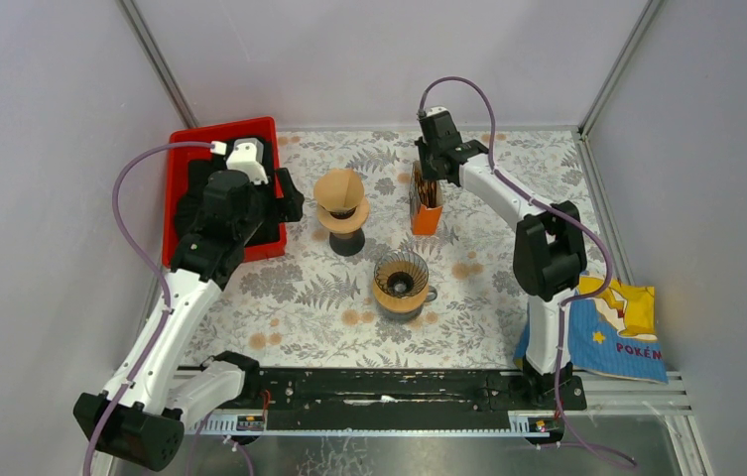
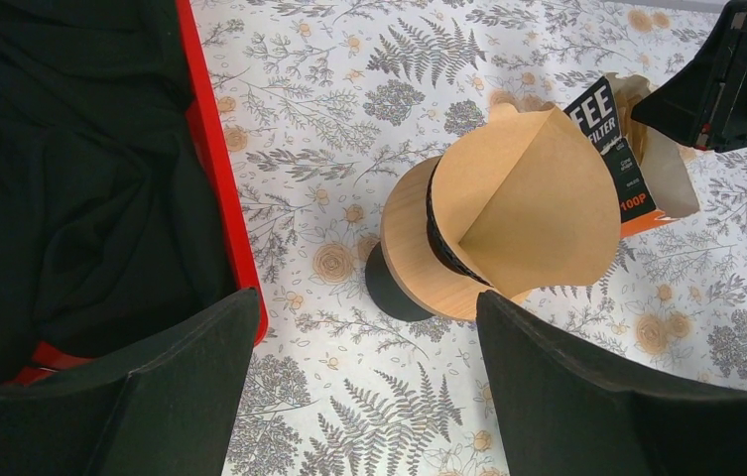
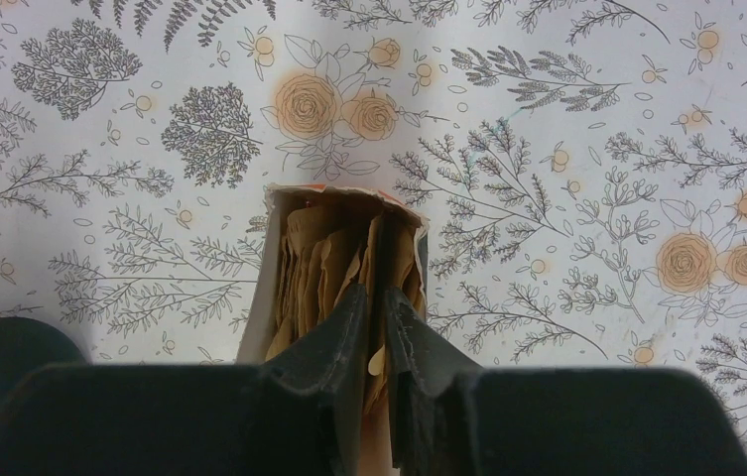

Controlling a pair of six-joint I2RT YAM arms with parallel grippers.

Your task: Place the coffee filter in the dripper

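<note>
A brown paper coffee filter (image 2: 533, 203) sits opened in a dripper with a wooden collar (image 2: 411, 238) on a black base; it also shows in the top view (image 1: 339, 190). A second dripper (image 1: 401, 282) with a dark ribbed inside stands nearer, with no filter in it. An orange filter box (image 1: 426, 205) holds several brown filters (image 3: 314, 263). My right gripper (image 3: 377, 309) reaches into the box from above, its fingers pinched on a filter. My left gripper (image 2: 364, 332) is open and empty, just left of the wooden-collared dripper.
A red bin (image 1: 176, 188) with black cloth (image 2: 62, 169) lies at the left, beside my left gripper. A blue and yellow cloth lies at the right edge. The table has a floral cover (image 1: 300, 288).
</note>
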